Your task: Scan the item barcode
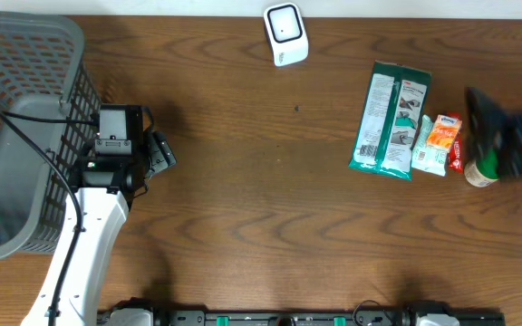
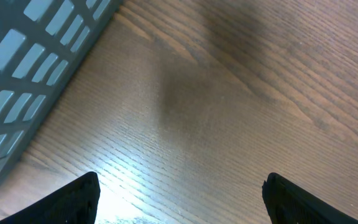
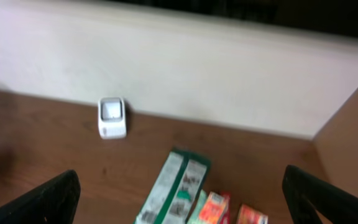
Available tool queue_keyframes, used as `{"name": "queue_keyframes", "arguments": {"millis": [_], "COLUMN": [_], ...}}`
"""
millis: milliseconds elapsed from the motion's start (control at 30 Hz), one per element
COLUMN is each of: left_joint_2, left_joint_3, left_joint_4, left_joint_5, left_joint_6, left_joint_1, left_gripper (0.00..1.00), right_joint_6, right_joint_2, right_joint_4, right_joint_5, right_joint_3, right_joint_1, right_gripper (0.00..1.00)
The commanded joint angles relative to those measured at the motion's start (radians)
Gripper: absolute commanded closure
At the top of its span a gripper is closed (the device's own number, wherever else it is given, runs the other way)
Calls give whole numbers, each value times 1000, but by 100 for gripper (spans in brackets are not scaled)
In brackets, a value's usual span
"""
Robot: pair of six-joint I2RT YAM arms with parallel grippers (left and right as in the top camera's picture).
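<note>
Wooden table (image 1: 270,217): left gripper (image 2: 180,202) is hanging wide apart, empty, by the basket (image 1: 16,100) at the left edge; right gripper (image 3: 185,199) is doing likewise by the packs (image 1: 390,119) near the right edge.

Looking down on a dark brown wooden table (image 1: 270,208), wavy grain sweeping across. Along the far edge, just a thin white sliver of wall (image 1: 152,7). Over to the right wrist view: plain pale wall rising behind the table, dark band (image 3: 260,12) above, brown panel (image 3: 353,143) closing the right corner. Close in from the left wrist: fine grain, bright glare (image 2: 120,180) low down, soft shadow (image 2: 185,99) higher up.
</note>
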Motion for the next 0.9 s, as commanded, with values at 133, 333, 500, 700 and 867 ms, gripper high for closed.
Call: {"name": "queue_keyframes", "arguments": {"millis": [133,333,500,700,867], "left_joint_2": [2,2,2,2,2], "left_joint_3": [2,2,2,2,2], "left_joint_4": [0,0,0,0,0], "left_joint_5": [-9,-9,-9,-9,-9], "left_joint_6": [-13,-13,-13,-13,-13], "left_joint_1": [4,4,4,4,4], "left_gripper": [15,15,15,15,15], "right_joint_6": [-53,-54,-55,-54,-54], "right_joint_2": [-376,-740,-954,-1113,-1111], "right_joint_4": [71,319,548,903,1212], "right_joint_5": [55,11,8,-19,-38], "right_joint_3": [-308,-722,-1027,-1352,-1565], "right_joint_1": [57,56,45,46,45], "right_gripper": [1,1,1,1,1]}}
